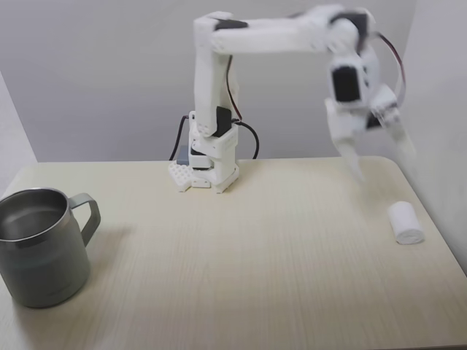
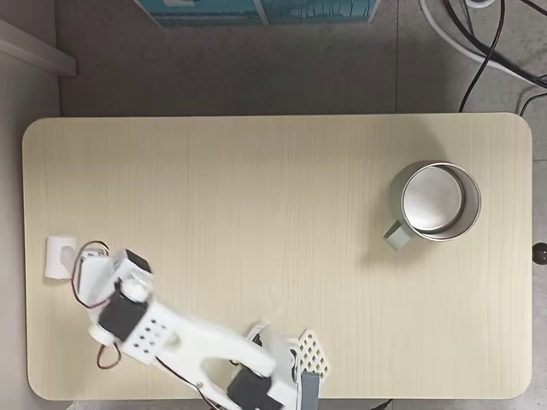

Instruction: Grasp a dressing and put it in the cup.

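Hovering with its fingers spread and empty, the gripper [image 1: 376,157] hangs above the table [image 1: 241,240], the dressing [image 1: 406,222] lying on its side just below and nearer the camera, far from the cup [image 1: 42,248].

A pale, light-wood-grain rectangular worktop [image 1: 241,255] with rounded corners fills the lower part of a fixed view; behind it stands a plain grey-white wall [image 1: 95,73]. Seen from above in another fixed view, the same worktop [image 2: 256,196] rests on a grey-brown floor [image 2: 256,68]. Beyond its far edge lies a teal-blue box [image 2: 256,10], cut off by the top of the frame. Black cables [image 2: 496,43] curl over the floor at the upper right corner.
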